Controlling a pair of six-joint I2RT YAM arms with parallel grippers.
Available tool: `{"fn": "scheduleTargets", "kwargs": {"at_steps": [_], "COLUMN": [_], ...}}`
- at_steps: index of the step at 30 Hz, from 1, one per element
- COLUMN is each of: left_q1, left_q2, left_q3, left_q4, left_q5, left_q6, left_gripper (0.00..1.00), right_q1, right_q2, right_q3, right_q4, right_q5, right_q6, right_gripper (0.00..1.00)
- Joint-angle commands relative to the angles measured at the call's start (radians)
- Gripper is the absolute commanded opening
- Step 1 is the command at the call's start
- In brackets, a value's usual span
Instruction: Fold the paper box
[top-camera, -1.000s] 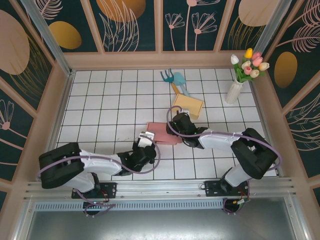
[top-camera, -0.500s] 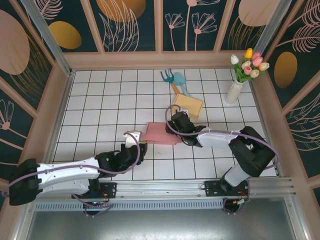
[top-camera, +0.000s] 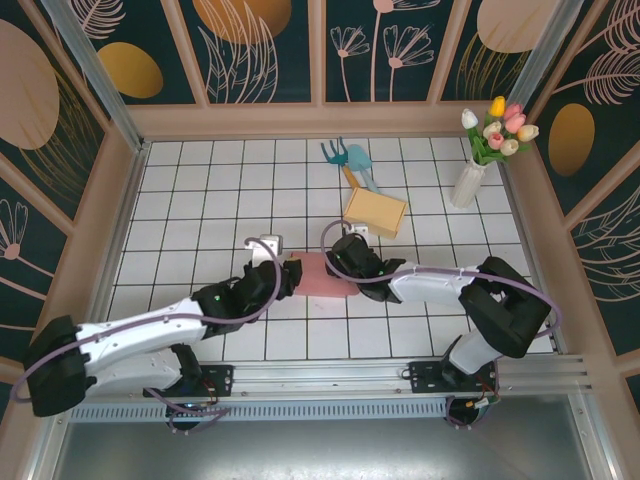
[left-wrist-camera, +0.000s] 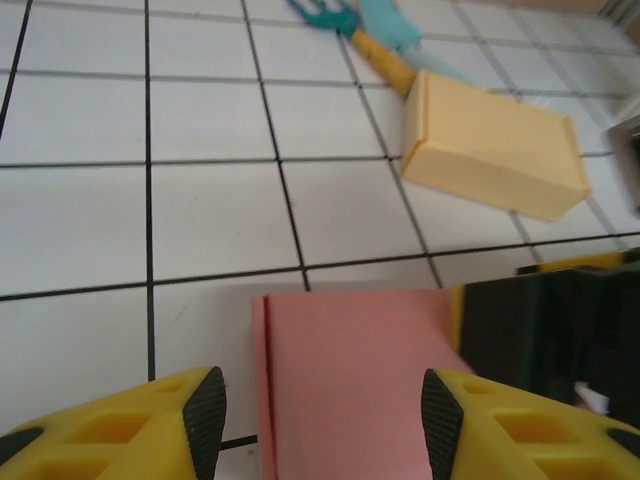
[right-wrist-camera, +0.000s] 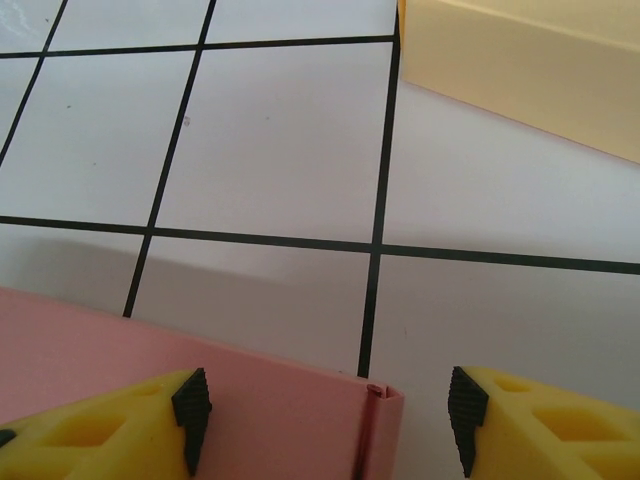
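Note:
The pink paper box (top-camera: 322, 273) lies flat on the white tiled table. My left gripper (top-camera: 290, 272) hovers at its left end, open; in the left wrist view the pink sheet (left-wrist-camera: 350, 380) runs between my left gripper (left-wrist-camera: 322, 425) fingers without touching the pads. My right gripper (top-camera: 345, 262) is over the box's right end, open. In the right wrist view a folded corner of the pink box (right-wrist-camera: 250, 410) sits between my right gripper (right-wrist-camera: 326, 418) fingers, with the pads standing clear of it. The black right gripper body (left-wrist-camera: 550, 340) shows at the pink sheet's far side.
A folded yellow box (top-camera: 376, 210) lies just behind the pink one, seen also as the yellow box (left-wrist-camera: 495, 150) and the yellow box (right-wrist-camera: 530, 70). A teal toy rake (top-camera: 345, 158) lies further back. A white vase of tulips (top-camera: 470, 175) stands at the back right. Walls enclose the table.
My left arm has risen higher above the pink box's left end, and its jaws have widened. My right gripper has shifted slightly left over the box.

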Motion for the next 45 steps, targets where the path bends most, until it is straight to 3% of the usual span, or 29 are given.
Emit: {"fn": "scheduleTargets", "kwargs": {"at_steps": [1, 14, 25, 32, 40, 45], "left_q1": [0.005, 0.011, 0.012, 0.011, 0.012, 0.011], "left_q2": [0.094, 0.335, 0.293, 0.26, 0.233, 0.175], "left_q3": [0.007, -0.109, -0.102, -0.1, -0.065, -0.046], "left_q4": [0.029, 0.19, 0.186, 0.195, 0.154, 0.117], "left_q5": [0.068, 0.052, 0.054, 0.084, 0.059, 0.027], "left_q6": [0.022, -0.024, -0.025, -0.028, -0.02, -0.025], "left_gripper": [0.55, 0.56, 0.56, 0.56, 0.57, 0.58], "right_q1": [0.011, 0.058, 0.07, -0.049, -0.061, -0.061], "right_q2": [0.005, -0.07, -0.271, -0.246, -0.225, -0.131], "right_q3": [-0.045, -0.107, -0.244, -0.297, -0.237, -0.201], "right_q4": [0.003, 0.036, 0.063, 0.22, 0.2, 0.179], "right_q5": [0.031, 0.018, -0.013, -0.179, -0.179, -0.154], "right_q6": [0.015, 0.05, 0.107, 0.044, 0.01, 0.012], "right_gripper": [0.67, 0.68, 0.66, 0.62, 0.61, 0.62]}}
